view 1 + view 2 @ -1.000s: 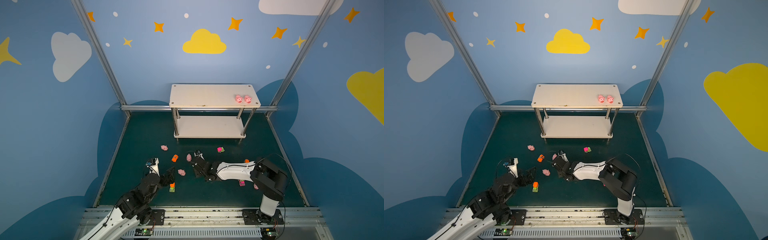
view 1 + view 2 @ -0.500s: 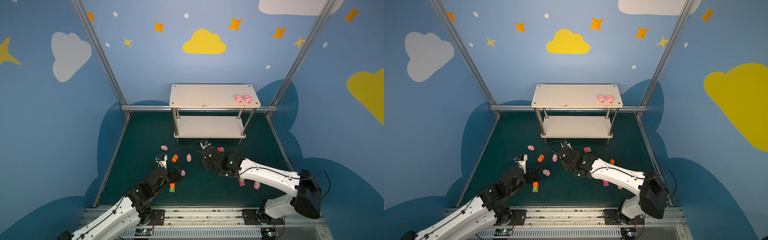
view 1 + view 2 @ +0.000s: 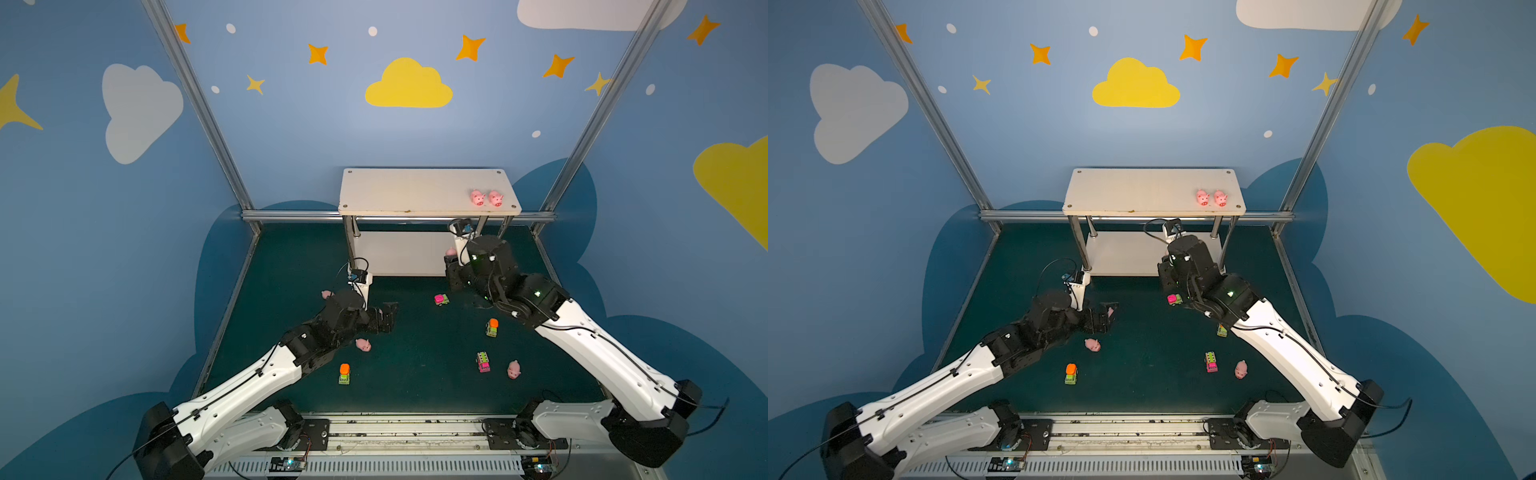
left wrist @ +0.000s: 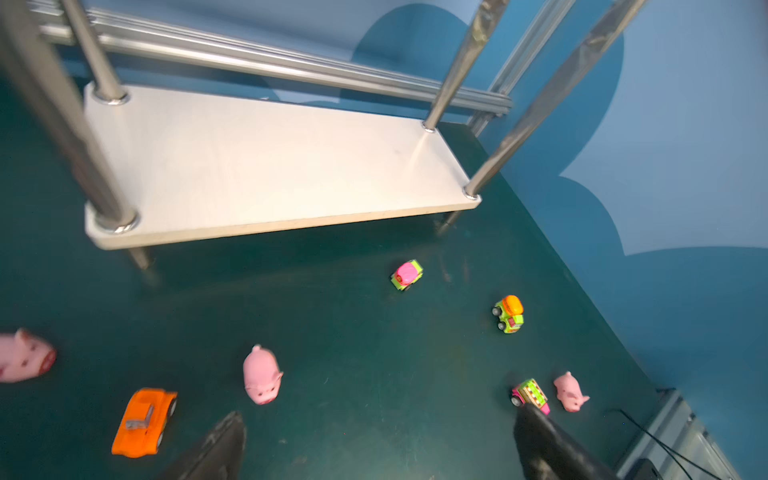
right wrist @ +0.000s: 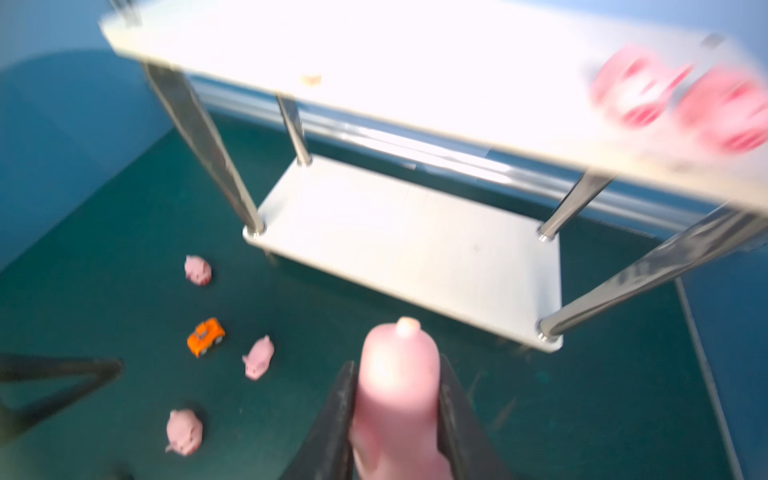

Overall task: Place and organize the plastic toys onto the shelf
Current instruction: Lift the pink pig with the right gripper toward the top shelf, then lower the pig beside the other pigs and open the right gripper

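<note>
Left arm [image 3: 249,382] extends low from near left toward centre; left end effector [image 3: 388,318] points right, jaws wide apart, empty. Right arm [image 3: 602,349] reaches far, wrist raised; right end effector [image 5: 397,365] pinches pink pig [image 5: 399,399] between narrow jaws.

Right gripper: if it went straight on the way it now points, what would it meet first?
Most likely the shelf's lower board. In the right wrist view the right gripper, shut on a pink pig, points at that board's near edge. Depth is unclear, so it might pass just above.
</note>
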`<state>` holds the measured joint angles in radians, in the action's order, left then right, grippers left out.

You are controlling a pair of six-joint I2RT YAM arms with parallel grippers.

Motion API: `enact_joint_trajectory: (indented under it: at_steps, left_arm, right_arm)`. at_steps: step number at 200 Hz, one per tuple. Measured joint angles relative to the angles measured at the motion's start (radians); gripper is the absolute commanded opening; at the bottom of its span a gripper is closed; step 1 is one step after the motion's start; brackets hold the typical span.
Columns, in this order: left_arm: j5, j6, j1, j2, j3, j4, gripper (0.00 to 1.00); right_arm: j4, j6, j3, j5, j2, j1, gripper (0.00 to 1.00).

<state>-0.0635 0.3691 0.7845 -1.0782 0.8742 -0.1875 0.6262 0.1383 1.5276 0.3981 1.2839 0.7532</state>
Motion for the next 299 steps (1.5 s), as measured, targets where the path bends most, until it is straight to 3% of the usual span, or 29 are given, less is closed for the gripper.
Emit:
enact_joint_trajectory:
  at_steps: [57, 127, 299]
  left_arm:
    - [0.034, -0.085, 0.024, -0.079, 0.233, -0.031, 1.0]
    - [-0.005, -0.132, 0.031, -0.063, 0.238, -0.076, 1.0]
    - [-0.087, -0.149, 0.024, -0.034, 0.185, -0.109, 1.0]
  right_arm:
    - [0.027, -0.064, 0.332, -0.109, 0.175, -0.176, 0.28]
    - [0.109, -0.076, 0.641, -0.241, 0.465, -0.279, 0.28]
    - [0.16, -0.069, 0.713, -0.306, 0.596, -0.338, 0.29]
